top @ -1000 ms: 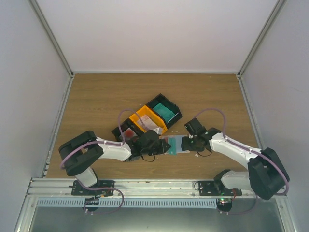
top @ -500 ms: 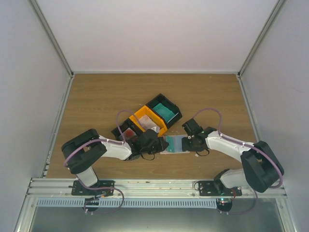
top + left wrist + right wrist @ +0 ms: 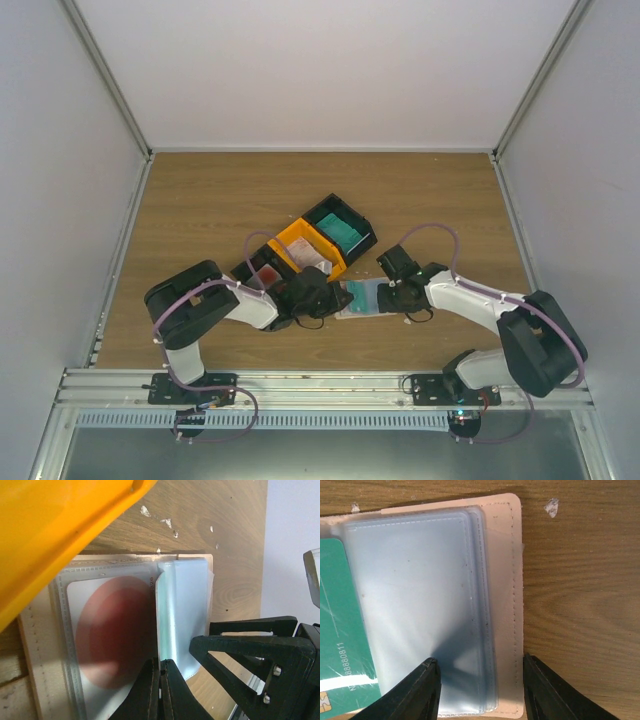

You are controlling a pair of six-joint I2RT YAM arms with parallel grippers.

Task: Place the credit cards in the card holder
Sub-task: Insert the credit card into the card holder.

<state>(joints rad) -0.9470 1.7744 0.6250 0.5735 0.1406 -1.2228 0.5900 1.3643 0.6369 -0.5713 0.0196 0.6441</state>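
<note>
Left gripper (image 3: pixel 160 692): jaws together, pinching a clear pocket leaf of the card holder (image 3: pixel 185 610).
Right gripper (image 3: pixel 482 692): jaws apart, straddling the holder's beige edge.

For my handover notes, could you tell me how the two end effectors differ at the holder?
The left end effector is shut, pinching a clear pocket; the right end effector is open, straddling the holder's beige edge. Both work at the open holder.

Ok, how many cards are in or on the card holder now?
2: a red-blotched white card under a clear pocket at the left-arm end of the card holder, and a teal-green card near its middle. Others may be hidden.
</note>
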